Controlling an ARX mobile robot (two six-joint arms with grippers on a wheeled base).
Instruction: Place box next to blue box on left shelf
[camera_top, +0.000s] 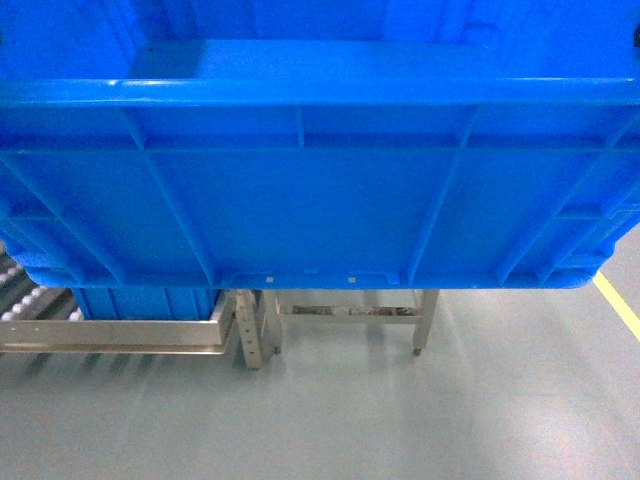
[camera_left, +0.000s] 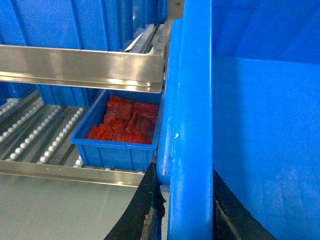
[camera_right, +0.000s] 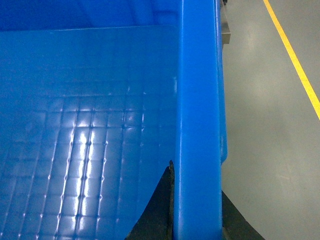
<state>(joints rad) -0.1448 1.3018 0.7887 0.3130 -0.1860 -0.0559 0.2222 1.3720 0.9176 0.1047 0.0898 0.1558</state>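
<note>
Grey floor (camera_top: 400, 420) lies below the box (camera_top: 320, 190), whose rims the left claw (camera_left: 185, 200) and right claw (camera_right: 197, 210) each pinch tight.

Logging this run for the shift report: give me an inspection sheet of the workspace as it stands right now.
Surface: grey metal flow rack with white rollers, bare lanes at the left.
Job's things: large bright-blue ribbed plastic crate, empty, held off the floor in front of the rack; another blue crate sits on the rack.
Clutter: small blue bin of red pieces on the rollers.
Grippers: left gripper clamps the crate's left rim; right gripper clamps its right rim.
Cables: nothing seen.
Surroundings: grey floor with a yellow line; metal frame legs under the crate.
</note>
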